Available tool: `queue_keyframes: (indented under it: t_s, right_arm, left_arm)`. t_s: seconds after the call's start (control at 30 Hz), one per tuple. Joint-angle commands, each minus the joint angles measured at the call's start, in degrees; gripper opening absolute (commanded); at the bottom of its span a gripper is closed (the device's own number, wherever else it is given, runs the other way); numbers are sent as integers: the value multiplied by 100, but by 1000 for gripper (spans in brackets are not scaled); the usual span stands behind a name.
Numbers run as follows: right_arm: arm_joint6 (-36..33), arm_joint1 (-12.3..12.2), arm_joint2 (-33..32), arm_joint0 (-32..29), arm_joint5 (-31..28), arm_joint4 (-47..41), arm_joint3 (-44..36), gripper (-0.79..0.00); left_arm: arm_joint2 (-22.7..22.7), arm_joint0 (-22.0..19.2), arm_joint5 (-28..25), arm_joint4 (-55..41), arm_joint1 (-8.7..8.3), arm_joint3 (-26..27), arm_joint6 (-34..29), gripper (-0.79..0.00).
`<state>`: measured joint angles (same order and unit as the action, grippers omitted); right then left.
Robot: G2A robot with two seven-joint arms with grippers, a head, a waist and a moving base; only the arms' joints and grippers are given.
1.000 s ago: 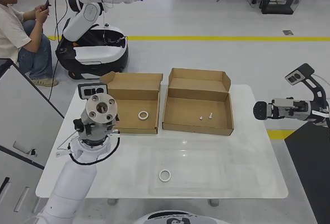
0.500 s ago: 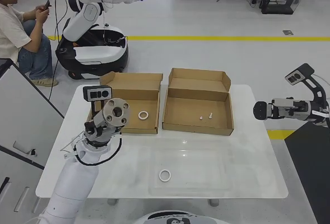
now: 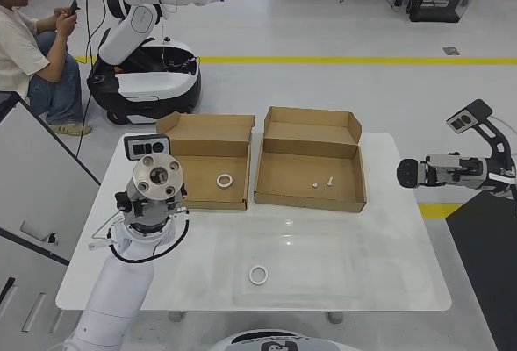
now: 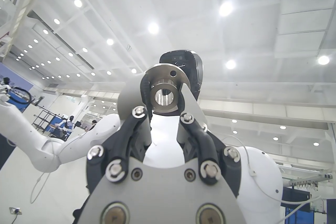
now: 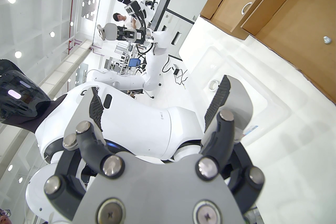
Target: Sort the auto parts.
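**Top and wrist views.** My left claw (image 4: pixel 163 97) is clamped on a metal flange (image 3: pixel 158 174), held face-up over the left part of the table (image 3: pixel 407 263), just beside the left box (image 3: pixel 207 167). Half a second ago the flange leaned closer to that box; it has since swung back and away. My right claw (image 5: pixel 160 101) hangs open off the table's right side, unmoved. A white ring (image 3: pixel 225 181) lies in the left box, small bolts (image 3: pixel 321 184) in the right box (image 3: pixel 284 175), and a second ring (image 3: pixel 258 275) in the clear tray (image 3: pixel 328 254).
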<state>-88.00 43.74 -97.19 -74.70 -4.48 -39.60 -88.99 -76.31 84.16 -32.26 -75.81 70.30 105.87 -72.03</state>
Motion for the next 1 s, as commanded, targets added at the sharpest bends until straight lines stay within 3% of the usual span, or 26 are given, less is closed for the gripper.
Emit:
queue_keyframes:
  t_s: [0.0, 0.6, 0.97]
  right_arm:
    - [0, 0, 0, 0, 0, 0, 0, 0]
    - [0, 0, 0, 0, 0, 0, 0, 0]
    - [0, 0, 0, 0, 0, 0, 0, 0]
  left_arm:
    - [0, 0, -1, 0, -1, -1, 1, -785]
    - [-3, 1, 30, 47, 0, 6, 78, -785]
    - [303, -454, 49, 1855, 52, -518, 725, -785]
